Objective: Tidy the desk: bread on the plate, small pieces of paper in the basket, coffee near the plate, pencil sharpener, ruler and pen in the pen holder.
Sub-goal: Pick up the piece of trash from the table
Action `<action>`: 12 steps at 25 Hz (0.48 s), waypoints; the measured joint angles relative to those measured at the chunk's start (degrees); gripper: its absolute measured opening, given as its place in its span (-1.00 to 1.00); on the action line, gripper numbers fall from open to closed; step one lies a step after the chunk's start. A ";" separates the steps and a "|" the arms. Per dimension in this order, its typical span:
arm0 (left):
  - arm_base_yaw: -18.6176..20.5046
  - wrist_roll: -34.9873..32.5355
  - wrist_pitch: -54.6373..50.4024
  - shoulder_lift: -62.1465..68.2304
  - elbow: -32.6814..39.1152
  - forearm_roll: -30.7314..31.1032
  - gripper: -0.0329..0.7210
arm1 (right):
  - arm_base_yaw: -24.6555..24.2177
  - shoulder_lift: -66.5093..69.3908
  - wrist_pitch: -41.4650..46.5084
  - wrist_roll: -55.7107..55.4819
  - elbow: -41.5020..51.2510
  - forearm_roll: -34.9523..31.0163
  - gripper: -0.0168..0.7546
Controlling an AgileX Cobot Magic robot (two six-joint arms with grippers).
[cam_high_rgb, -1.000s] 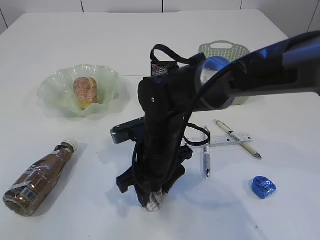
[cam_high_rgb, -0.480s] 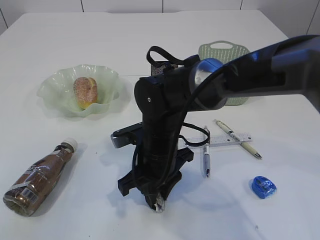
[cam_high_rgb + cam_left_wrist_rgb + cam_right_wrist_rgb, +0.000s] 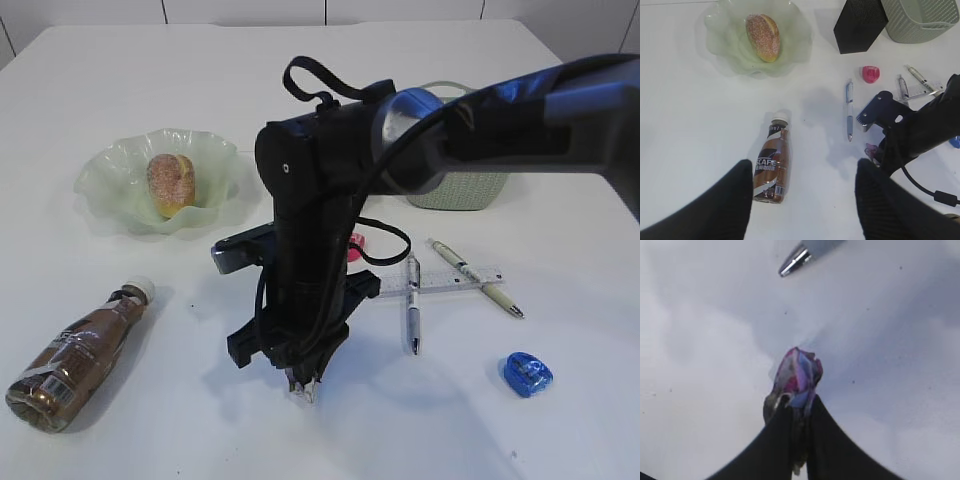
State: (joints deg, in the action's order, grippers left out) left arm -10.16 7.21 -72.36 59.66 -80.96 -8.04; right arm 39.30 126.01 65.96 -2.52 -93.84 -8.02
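My right gripper (image 3: 303,385) (image 3: 799,402) points down at the desk (image 3: 150,80), shut on a crumpled piece of paper (image 3: 799,374) with purple and pink print. My left gripper (image 3: 804,170) hangs open and empty above the coffee (image 3: 772,165) (image 3: 80,355), which lies on its side. The bread (image 3: 170,183) sits in the plate (image 3: 110,175). The ruler (image 3: 455,281), a pen (image 3: 411,312) and a second pen (image 3: 478,279) lie right of the arm, with a blue pencil sharpener (image 3: 526,374) nearer the front. The pen holder (image 3: 859,22) stands beside the basket (image 3: 920,20).
A pink sharpener (image 3: 870,74) lies in front of the pen holder, and another pen (image 3: 849,111) lies near it. The right arm (image 3: 320,230) blocks the pen holder in the exterior view. The basket (image 3: 455,190) shows behind the arm at the back right.
My right gripper has closed onto the crumpled paper that lay beneath it, and the arm has risen a little. The left gripper has stayed open.
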 joint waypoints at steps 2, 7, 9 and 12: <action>0.00 0.00 0.00 0.00 0.00 0.00 0.30 | 0.00 0.00 1.31 0.00 -1.22 0.14 -0.85; 0.00 0.00 0.00 0.00 0.00 0.00 0.30 | 0.00 0.00 3.06 0.00 -3.97 0.77 -0.87; 0.00 0.00 0.00 0.00 0.00 0.00 0.30 | 0.00 0.00 3.05 0.00 -4.50 0.83 -0.87; 0.00 0.00 0.00 0.00 0.00 0.00 0.30 | -0.12 0.00 3.27 -0.12 -5.57 0.98 -0.87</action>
State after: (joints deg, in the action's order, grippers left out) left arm -10.16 7.21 -72.36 59.66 -80.96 -8.04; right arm 39.18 126.01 69.23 -2.65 -99.41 -7.04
